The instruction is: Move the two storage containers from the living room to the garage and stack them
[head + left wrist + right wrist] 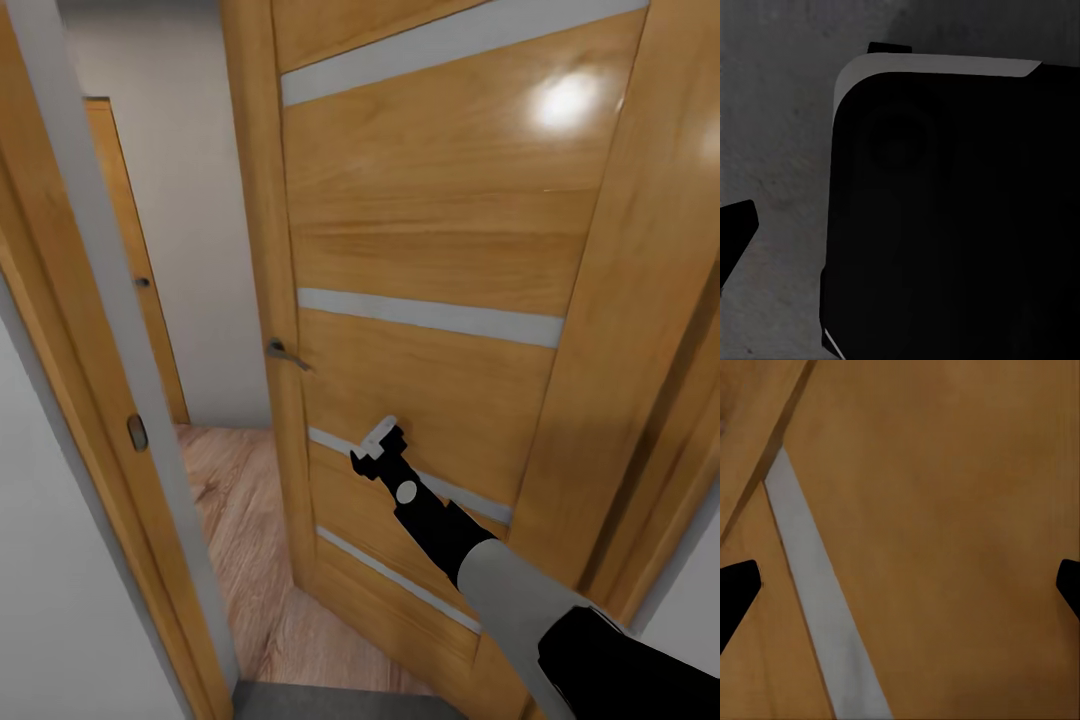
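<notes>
Right gripper — spread wide — against wooden door, beside handle

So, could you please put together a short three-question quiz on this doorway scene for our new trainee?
1. True or false: the right gripper is held up at the wooden door.
2. The door handle is: A) grey lever, B) round brass knob, C) red pull cord.
3. What floor shows through the doorway gap?

Key: 1. True; its fingers are spread, holding nothing. 2. A. 3. Light wood plank floor.
</notes>
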Robot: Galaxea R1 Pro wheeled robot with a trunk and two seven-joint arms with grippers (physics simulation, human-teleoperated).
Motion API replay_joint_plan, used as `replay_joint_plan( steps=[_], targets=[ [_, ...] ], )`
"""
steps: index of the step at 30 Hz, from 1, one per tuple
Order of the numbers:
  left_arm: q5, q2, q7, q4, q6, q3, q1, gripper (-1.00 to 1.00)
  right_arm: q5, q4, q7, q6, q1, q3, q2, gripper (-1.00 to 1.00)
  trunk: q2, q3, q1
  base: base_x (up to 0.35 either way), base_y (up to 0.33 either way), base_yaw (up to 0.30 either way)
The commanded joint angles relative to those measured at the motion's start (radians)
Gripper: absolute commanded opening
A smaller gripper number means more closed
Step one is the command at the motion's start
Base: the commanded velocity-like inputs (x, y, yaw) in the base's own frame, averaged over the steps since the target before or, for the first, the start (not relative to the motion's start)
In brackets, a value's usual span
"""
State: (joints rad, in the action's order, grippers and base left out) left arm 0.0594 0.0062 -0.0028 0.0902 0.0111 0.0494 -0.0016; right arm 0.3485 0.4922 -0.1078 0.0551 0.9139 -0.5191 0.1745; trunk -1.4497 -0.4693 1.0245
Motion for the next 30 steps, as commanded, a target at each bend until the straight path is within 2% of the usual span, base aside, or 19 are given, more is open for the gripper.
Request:
replay_joint_plan(
  steps=[1,23,27,30],
  targets=[
    [0.006,0.000,0.000,0.000,0.001,0.004,0.000,1.00,0.011,-0.001,-0.013,0.002,0.002,0.000,0.000,1.00,0.000,-0.001,0.000,0.282,0.000,0.000],
    [0.005,0.000,0.000,0.000,0.001,0.004,0.000,1.00,0.011,-0.004,-0.015,0.005,0.002,0.006,0.000,1.00,0.000,-0.001,0.000,0.316,0.000,0.000],
    [0.005,0.000,0.000,0.000,0.001,0.004,0.000,1.00,0.011,-0.025,-0.015,0.007,0.002,0.007,0.000,1.00,0.000,-0.001,0.000,0.320,0.000,0.000],
    [0.005,0.000,0.000,0.000,0.001,0.004,0.000,1.00,0.014,-0.079,-0.015,0.012,0.002,0.007,0.000,1.00,0.000,-0.001,0.000,0.315,0.000,0.000]
  ],
)
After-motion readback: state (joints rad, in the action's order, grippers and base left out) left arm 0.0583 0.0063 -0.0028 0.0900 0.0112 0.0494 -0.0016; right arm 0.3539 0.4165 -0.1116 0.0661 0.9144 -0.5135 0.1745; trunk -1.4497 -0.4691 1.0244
